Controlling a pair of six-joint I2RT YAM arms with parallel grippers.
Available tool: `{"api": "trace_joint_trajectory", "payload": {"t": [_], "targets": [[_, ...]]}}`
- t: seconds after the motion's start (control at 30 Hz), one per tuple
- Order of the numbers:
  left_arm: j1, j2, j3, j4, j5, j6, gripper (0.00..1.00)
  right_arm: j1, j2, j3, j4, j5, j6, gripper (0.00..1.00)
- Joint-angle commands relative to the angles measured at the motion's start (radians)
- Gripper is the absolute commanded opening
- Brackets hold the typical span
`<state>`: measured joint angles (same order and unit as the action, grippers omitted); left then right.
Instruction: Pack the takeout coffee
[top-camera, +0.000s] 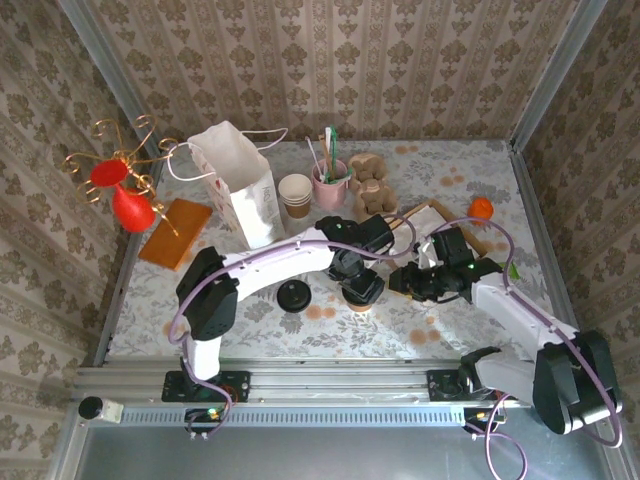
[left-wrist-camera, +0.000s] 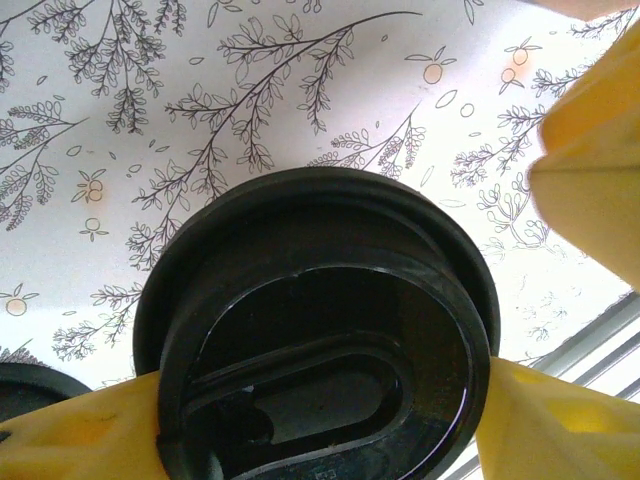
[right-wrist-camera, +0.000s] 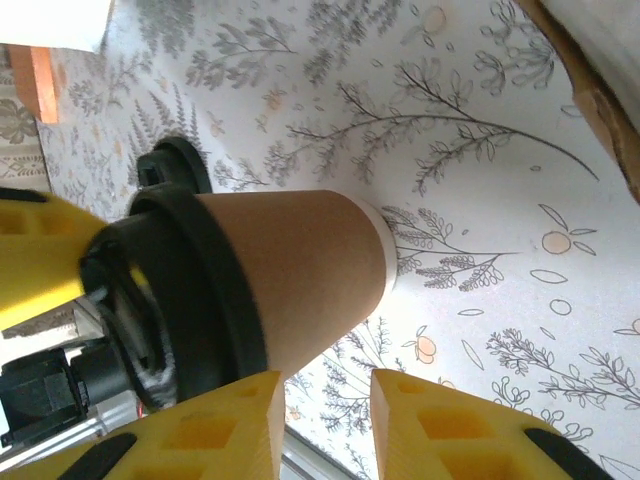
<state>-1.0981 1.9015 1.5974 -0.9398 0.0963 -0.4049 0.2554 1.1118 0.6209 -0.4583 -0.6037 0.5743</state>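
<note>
The takeout coffee (top-camera: 361, 299) is a beige paper cup (right-wrist-camera: 300, 270) with a black lid (left-wrist-camera: 320, 330), upright near the middle of the flowered table, its base at the surface. My left gripper (top-camera: 356, 282) comes down over it from above. Its yellow fingers (left-wrist-camera: 545, 425) press the lid's rim from both sides, so it is shut on the coffee. My right gripper (top-camera: 402, 281) is just right of the cup, beside its wall. Its jaws (right-wrist-camera: 325, 415) stand apart with only table between them. One right finger (left-wrist-camera: 590, 170) shows in the left wrist view.
The white paper bag (top-camera: 245, 190) stands open at the back left. A lone black lid (top-camera: 293, 297) lies just left of the coffee. Lidless cups (top-camera: 295, 195), a pink cup of straws (top-camera: 328, 185) and a brown tray (top-camera: 440, 222) lie behind.
</note>
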Motion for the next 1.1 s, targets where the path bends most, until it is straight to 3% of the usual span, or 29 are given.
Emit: {"api": "trace_joint_trajectory", "payload": {"t": [0.0, 0.07, 0.13, 0.27, 0.37, 0.47, 0.57, 0.67, 0.77, 0.9, 1.07], "targets": [[-0.017, 0.113, -0.056, -0.04, -0.025, -0.024, 0.68, -0.01, -0.059, 0.04, -0.104, 0.049, -0.042, 0.3], [-0.025, 0.133, -0.022, -0.074, -0.041, -0.009, 0.68, -0.017, -0.074, 0.047, -0.131, 0.063, -0.055, 0.3], [-0.018, 0.122, -0.056, -0.006, 0.039, -0.01, 0.68, -0.024, -0.077, 0.055, -0.145, 0.059, -0.065, 0.3], [-0.025, 0.135, -0.029, -0.07, -0.073, -0.011, 0.67, -0.035, -0.093, 0.064, -0.152, 0.038, -0.068, 0.31], [-0.013, 0.107, -0.087, 0.047, 0.06, -0.015, 0.68, -0.044, -0.109, 0.072, -0.162, 0.037, -0.073, 0.32], [-0.028, 0.131, -0.039, -0.051, -0.057, -0.012, 0.67, -0.055, -0.115, 0.083, -0.182, 0.041, -0.09, 0.32], [-0.013, 0.116, -0.082, 0.037, 0.042, -0.015, 0.68, -0.063, -0.111, 0.086, -0.185, 0.039, -0.097, 0.32], [-0.028, 0.141, -0.029, -0.066, -0.076, -0.004, 0.68, -0.067, -0.101, 0.095, -0.192, 0.035, -0.103, 0.33], [-0.022, 0.134, -0.048, -0.011, 0.002, -0.003, 0.68, -0.067, -0.103, 0.101, -0.192, 0.035, -0.101, 0.33], [-0.036, 0.15, 0.001, -0.098, -0.097, 0.004, 0.68, -0.069, -0.11, 0.108, -0.204, 0.039, -0.102, 0.34], [-0.034, 0.122, -0.003, -0.077, -0.069, 0.007, 0.72, -0.07, -0.114, 0.119, -0.218, 0.041, -0.102, 0.34]]}}
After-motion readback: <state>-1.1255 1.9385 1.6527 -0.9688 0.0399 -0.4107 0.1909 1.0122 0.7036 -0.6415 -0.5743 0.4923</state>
